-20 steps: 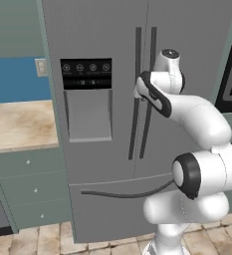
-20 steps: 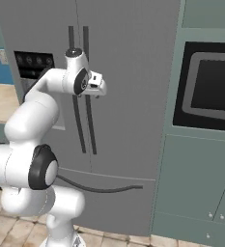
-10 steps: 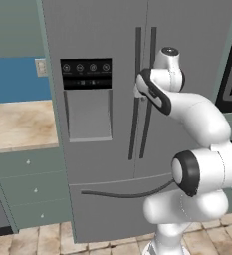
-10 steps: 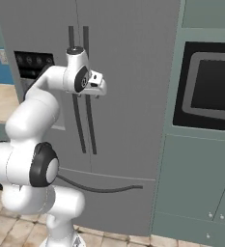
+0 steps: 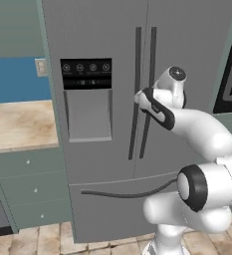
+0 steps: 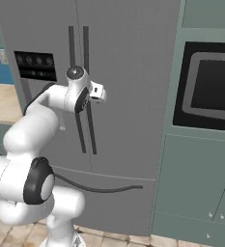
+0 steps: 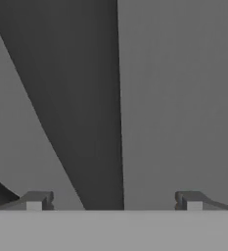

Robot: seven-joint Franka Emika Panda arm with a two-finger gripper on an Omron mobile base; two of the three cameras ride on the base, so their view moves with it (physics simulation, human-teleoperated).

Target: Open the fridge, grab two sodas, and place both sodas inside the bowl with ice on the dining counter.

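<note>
The fridge (image 5: 102, 164) is tall and grey, and both its doors are closed. Two dark bar handles (image 5: 136, 114) run down its middle, also seen in the right base view (image 6: 87, 130). My gripper (image 7: 114, 201) is open, right up against the fridge front at handle height. One dark handle (image 7: 86, 122) runs between its fingertips (image 7: 34, 200) without touching them. The white hand (image 5: 150, 99) reaches the doors from the right. The sodas, the bowl with ice and the dining counter are out of view.
A black dispenser panel (image 5: 86, 67) sits on the left door. A beige wall countertop (image 5: 18, 124) over grey-green drawers (image 5: 28, 189) adjoins the fridge on the left. On the right are a built-in black oven (image 6: 210, 91) and teal cabinet doors (image 6: 196, 193).
The hand has moved slightly down along the fridge handles and tilted. The fridge doors have stayed closed.
</note>
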